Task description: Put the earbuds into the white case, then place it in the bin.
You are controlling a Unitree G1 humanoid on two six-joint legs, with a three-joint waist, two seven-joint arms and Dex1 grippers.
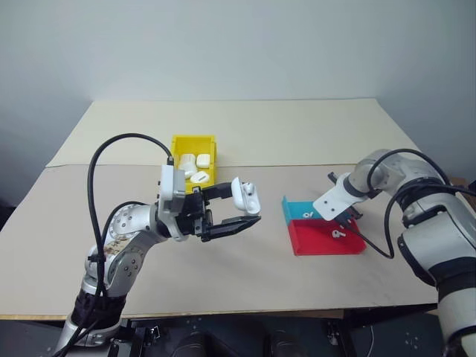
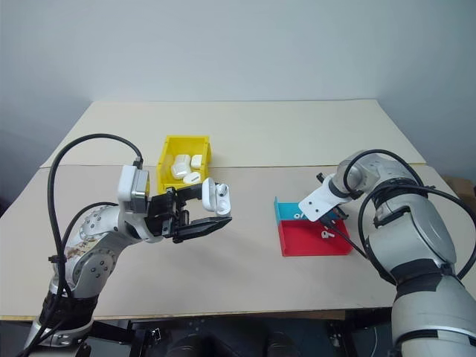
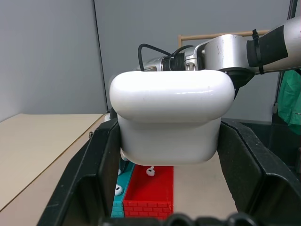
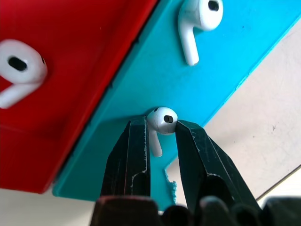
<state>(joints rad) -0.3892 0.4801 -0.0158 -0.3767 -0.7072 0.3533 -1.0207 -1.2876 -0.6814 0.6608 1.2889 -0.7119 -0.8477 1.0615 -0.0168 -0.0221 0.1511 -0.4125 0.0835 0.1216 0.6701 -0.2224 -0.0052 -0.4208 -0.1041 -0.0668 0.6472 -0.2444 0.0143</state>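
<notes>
Closest to me, the left gripper (image 1: 239, 210) is clenched on the white case (image 1: 245, 196), lid flipped up, held above the table (image 1: 245, 275) just in front of the yellow bin (image 1: 181, 145). Further right, the right gripper (image 4: 161, 123) points down into the teal tray (image 4: 225, 70), its fingers (image 4: 134, 146) narrowed around one of the earbuds (image 4: 162, 120), touching it on both sides. Another earbud (image 4: 197, 19) lies beyond; a third (image 4: 19, 70) sits in the red tray (image 4: 84, 47).

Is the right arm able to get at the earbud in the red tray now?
Probably not at once: the right tool is already closed on an earbud in the teal tray. The red tray's earbud lies uncovered right beside it.
</notes>
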